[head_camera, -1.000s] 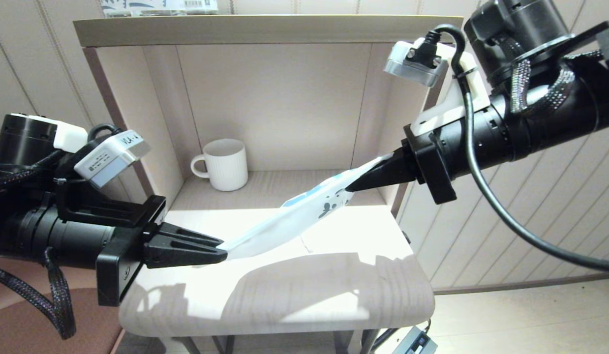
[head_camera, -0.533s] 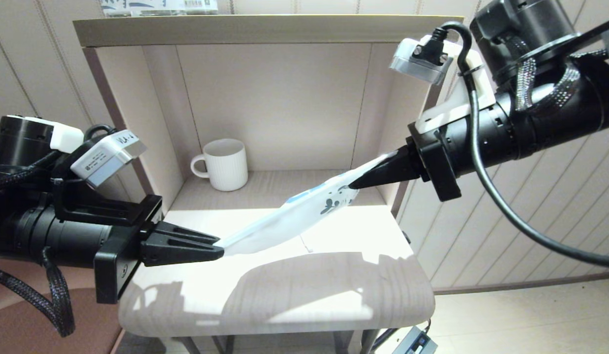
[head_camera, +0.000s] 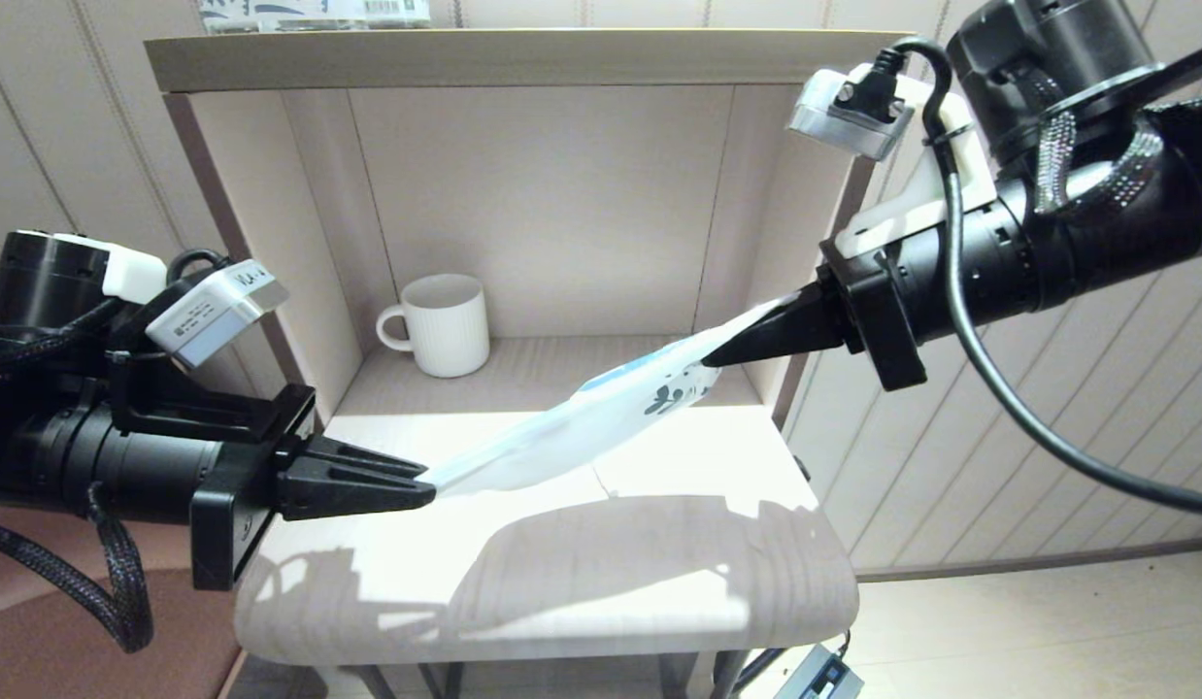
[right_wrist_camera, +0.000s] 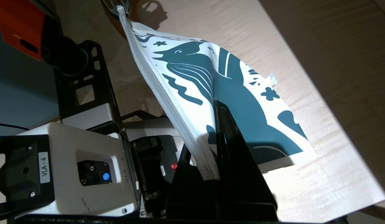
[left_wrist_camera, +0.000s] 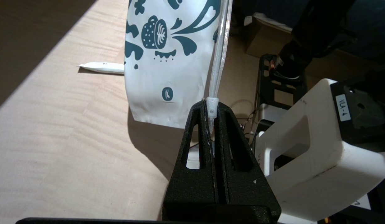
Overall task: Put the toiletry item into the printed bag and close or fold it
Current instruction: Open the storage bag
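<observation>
The left tool (head_camera: 421,482) is nearest, over the left part of the table (head_camera: 659,582), closed on one end of the bag (head_camera: 572,427); the left wrist view shows its two fingers pinching the clear zip strip at the bag's corner (left_wrist_camera: 212,105). From there the bag runs up and away across the table, held clear of the surface, to the right tool (head_camera: 713,357), which is closed on the opposite end over the far right corner, by the edge of the shelf unit (head_camera: 523,58). The right wrist view shows the zip edge stretched between the two tools and the dark leaf and whale print on the bag's face (right_wrist_camera: 229,102).

The swab (left_wrist_camera: 102,67) lies on the table, outside the bag, a thin white stick just beside the bag's hanging edge as the left wrist view shows it; in the head view it is too small to pick out. Whether the bag's mouth is open or sealed cannot be told.

Further back a white mug (head_camera: 446,323) stands in the shelf recess against its left wall, and a printed package (head_camera: 315,10) lies on top of the shelf.

As a judgement, the task is early: the bag is lifted and spread between both tools, but the swab is not yet inside. Picking it up, slipping it in and closing or folding the bag are all left
</observation>
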Controlling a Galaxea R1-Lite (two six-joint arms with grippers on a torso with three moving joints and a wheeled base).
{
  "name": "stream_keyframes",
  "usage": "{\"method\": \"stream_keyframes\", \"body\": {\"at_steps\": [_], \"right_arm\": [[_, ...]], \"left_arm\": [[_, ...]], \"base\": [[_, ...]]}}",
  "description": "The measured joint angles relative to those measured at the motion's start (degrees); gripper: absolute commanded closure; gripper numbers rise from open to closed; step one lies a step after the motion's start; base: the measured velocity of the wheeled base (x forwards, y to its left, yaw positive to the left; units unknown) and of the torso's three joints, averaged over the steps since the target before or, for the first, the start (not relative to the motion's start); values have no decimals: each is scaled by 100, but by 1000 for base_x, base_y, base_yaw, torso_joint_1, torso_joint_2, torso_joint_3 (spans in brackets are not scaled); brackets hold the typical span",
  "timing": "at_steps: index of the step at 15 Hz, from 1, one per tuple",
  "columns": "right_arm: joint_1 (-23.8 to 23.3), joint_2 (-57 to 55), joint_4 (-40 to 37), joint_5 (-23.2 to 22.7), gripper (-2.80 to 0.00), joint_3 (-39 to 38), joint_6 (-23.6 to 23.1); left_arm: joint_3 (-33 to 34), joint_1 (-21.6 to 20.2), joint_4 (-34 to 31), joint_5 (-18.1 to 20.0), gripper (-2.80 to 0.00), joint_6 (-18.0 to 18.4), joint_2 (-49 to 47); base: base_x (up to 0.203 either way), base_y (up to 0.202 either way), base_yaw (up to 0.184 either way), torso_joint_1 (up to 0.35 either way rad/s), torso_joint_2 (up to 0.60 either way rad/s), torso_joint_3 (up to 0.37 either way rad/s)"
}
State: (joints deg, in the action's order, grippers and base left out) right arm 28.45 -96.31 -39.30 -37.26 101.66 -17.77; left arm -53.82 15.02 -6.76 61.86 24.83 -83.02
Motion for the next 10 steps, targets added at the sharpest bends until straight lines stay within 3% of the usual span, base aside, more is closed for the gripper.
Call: {"method": "stream_keyframes", "body": {"at_steps": [10], "right_arm": [[93,-38,-2,-23,0,-67,11]], "left_arm": [[-167,0,-7,21,0,-52,-44]], "base": [[0,0,0,0,0,0]]}}
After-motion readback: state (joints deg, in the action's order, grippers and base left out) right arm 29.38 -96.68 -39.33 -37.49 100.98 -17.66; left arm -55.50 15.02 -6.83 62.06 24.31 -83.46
